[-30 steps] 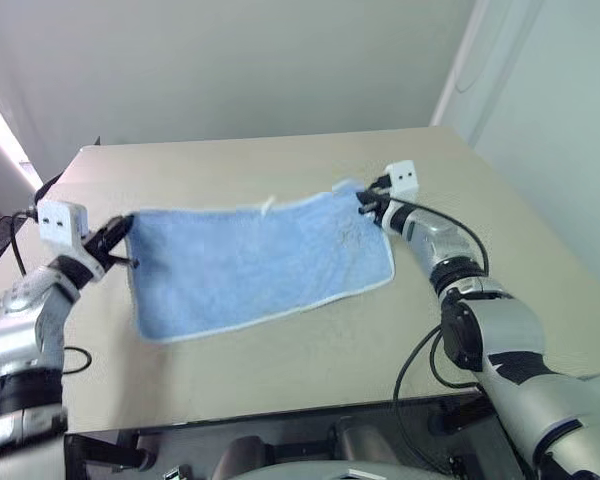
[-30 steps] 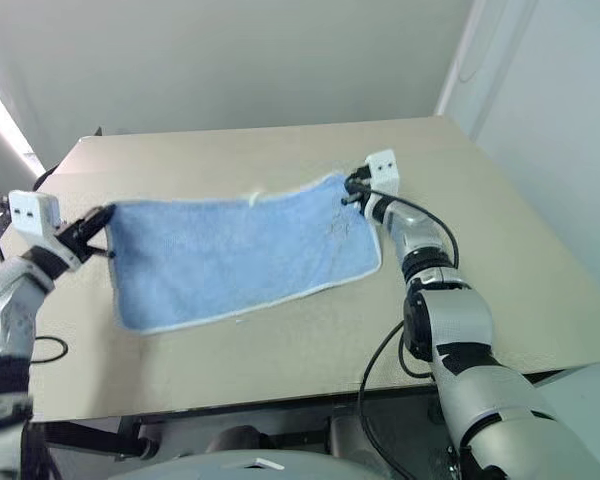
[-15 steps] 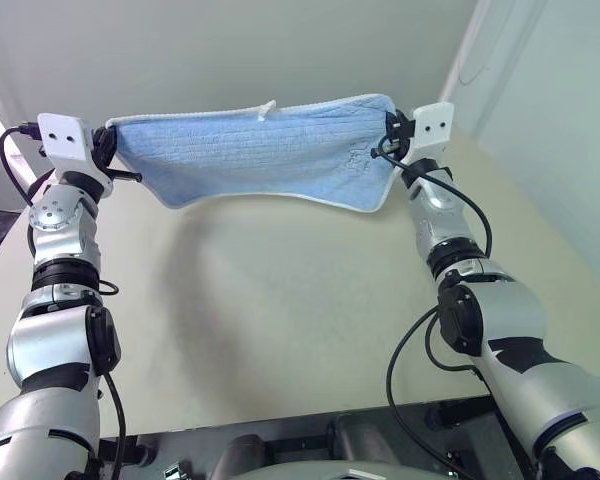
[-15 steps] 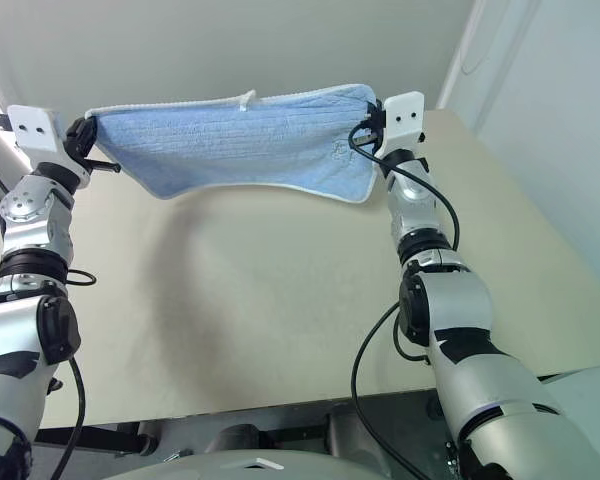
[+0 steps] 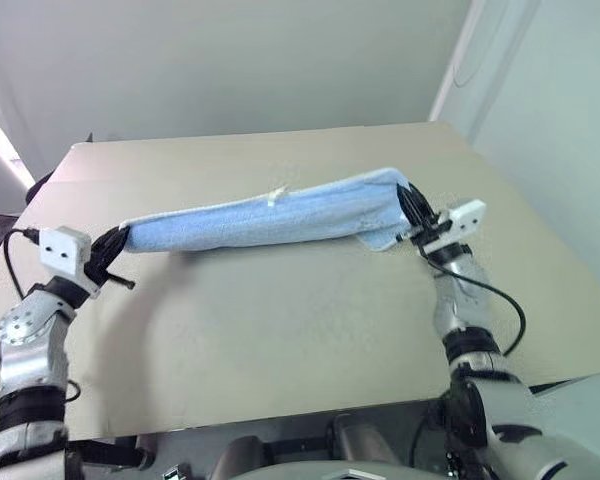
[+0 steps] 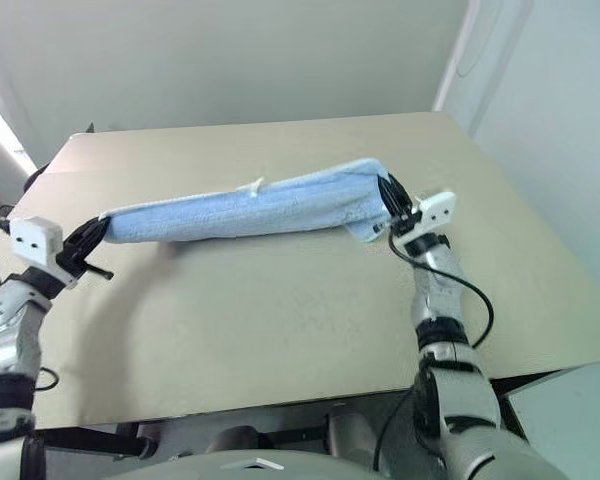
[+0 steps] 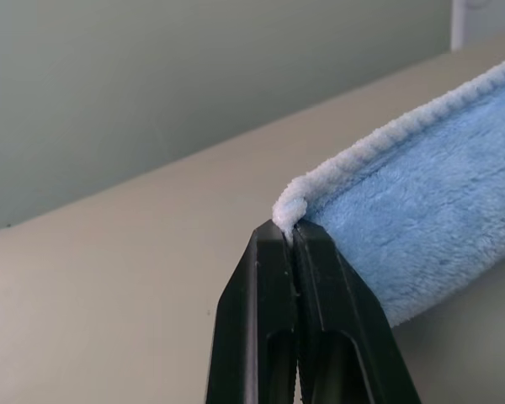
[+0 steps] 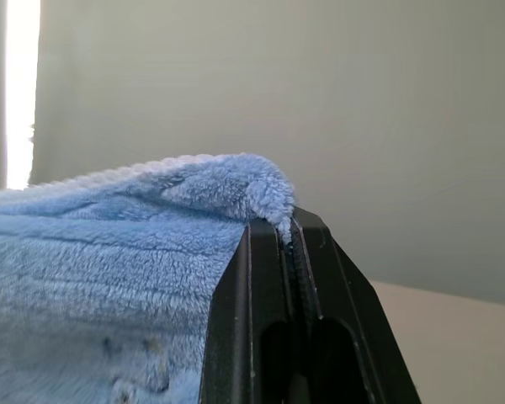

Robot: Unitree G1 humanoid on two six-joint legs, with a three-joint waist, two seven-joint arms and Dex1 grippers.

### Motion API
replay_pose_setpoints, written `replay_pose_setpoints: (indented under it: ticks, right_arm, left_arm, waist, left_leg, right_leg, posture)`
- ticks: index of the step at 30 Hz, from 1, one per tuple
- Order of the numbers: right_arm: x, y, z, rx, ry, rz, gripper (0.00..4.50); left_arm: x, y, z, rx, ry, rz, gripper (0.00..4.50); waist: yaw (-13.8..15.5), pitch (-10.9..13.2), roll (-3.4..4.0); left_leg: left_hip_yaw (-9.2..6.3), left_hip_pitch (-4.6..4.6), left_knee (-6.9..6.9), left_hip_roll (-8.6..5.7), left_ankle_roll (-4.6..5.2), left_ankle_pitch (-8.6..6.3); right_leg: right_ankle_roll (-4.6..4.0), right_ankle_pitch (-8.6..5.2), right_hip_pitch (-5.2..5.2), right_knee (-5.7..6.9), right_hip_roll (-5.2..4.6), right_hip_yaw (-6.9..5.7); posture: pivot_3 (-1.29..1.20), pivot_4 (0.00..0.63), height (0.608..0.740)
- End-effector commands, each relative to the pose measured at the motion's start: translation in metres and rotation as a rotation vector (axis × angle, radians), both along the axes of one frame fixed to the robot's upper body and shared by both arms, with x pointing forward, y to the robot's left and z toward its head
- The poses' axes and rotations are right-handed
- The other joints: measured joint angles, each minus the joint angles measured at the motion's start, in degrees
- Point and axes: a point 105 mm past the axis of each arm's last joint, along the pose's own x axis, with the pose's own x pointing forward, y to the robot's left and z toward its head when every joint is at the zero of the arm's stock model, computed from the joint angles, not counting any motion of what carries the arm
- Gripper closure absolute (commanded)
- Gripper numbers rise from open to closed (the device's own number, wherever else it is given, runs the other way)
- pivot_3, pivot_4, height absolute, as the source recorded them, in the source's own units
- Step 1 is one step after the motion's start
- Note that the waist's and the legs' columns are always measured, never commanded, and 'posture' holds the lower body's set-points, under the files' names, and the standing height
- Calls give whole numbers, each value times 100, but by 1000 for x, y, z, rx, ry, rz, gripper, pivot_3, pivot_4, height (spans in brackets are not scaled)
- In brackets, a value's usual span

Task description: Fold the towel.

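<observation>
The light blue towel (image 5: 270, 218) hangs stretched in a long narrow band between my two grippers, low over the beige table (image 5: 280, 320). A small white loop (image 5: 276, 195) sticks up from its top edge near the middle. My left gripper (image 5: 120, 238) is shut on the towel's left corner (image 7: 290, 210), pinching the white stitched edging. My right gripper (image 5: 412, 208) is shut on the right corner (image 8: 269, 198), and a short flap of cloth droops beneath it (image 5: 380, 238).
The table's far edge (image 5: 260, 138) meets a plain wall. Its right edge (image 5: 540, 230) runs beside a pale wall, and its near edge (image 5: 280, 415) lies just in front of me. Black cables (image 5: 500, 310) trail from both wrists.
Both arms came down and back toward me from the high lift half a second ago, carrying the towel. It now hangs low over the table's middle as a narrow band.
</observation>
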Motion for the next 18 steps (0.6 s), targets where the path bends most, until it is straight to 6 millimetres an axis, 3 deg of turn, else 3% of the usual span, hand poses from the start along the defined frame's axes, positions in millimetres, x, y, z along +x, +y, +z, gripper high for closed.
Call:
replay_pose_setpoints:
  ticks: [1,7,14,18]
  right_arm:
    - [-28,-8,6,-4,-16,37,4500]
    - [-74,-7,-27,-101,116,109,4500]
    - [-102,-16,-38,-156,208,140,4500]
    - [-111,-19,-39,-164,218,138,4500]
  left_arm:
    - [-21,8,12,11,15,-7,4472]
    - [-58,8,-9,31,208,-75,4472]
    - [-92,13,-19,68,367,-124,4472]
    - [-99,19,-18,90,398,-117,4472]
  waist:
    - [80,0,0]
    - [127,0,-2]
    - [116,-1,-9]
    - [128,1,-18]
  left_leg:
    - [0,8,0,1,0,0]
    - [10,77,0,10,0,0]
    - [16,81,6,21,2,1]
    - [19,81,6,21,2,1]
  right_leg:
    - [0,0,8,-1,0,-1]
    - [-34,-23,77,-4,5,-1]
    - [-39,-55,92,0,36,2]
    - [-38,-58,90,-1,40,-1]
  posture:
    - [0,0,740]
    - [0,0,740]
    - [0,0,740]
    - [0,0,740]
